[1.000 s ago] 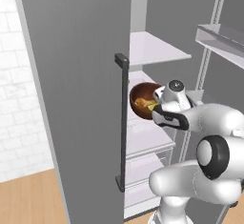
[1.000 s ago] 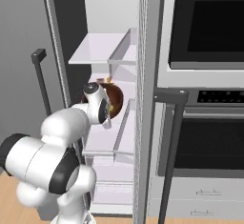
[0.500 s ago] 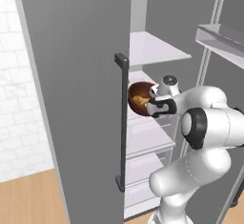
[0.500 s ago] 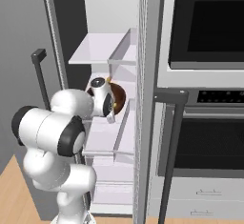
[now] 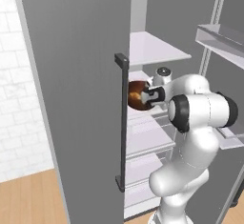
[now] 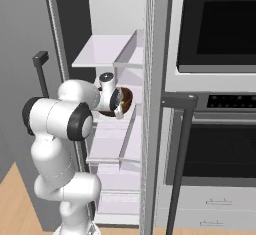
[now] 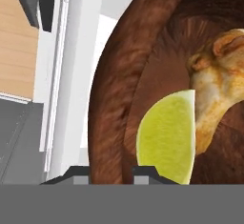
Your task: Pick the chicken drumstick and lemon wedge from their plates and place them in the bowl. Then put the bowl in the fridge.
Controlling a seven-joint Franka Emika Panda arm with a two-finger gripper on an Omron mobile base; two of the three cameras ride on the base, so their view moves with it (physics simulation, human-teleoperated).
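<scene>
My gripper point(image 5: 151, 95) is shut on the rim of the dark brown wooden bowl point(image 5: 137, 95) and holds it tilted inside the open fridge point(image 5: 81, 75), above a white shelf point(image 5: 143, 139). From the right base the bowl point(image 6: 126, 100) shows just past the gripper point(image 6: 119, 104). In the hand view the bowl's rim point(image 7: 114, 99) sits between the fingertips point(image 7: 76, 173). The lemon wedge point(image 7: 169, 137) and the chicken drumstick point(image 7: 219, 89) lie inside the bowl, touching each other. The plates are out of view.
The fridge door's long dark handle point(image 5: 122, 123) stands just left of the bowl. An upper white shelf point(image 6: 107, 46) is overhead and clear door bins point(image 5: 221, 37) hang at the right. A built-in oven point(image 6: 215, 29) with its bar handle point(image 6: 180, 154) flanks the fridge.
The arm's elbow has lifted and folded up. The bowl has edged a little further into the fridge, still held in the gripper.
</scene>
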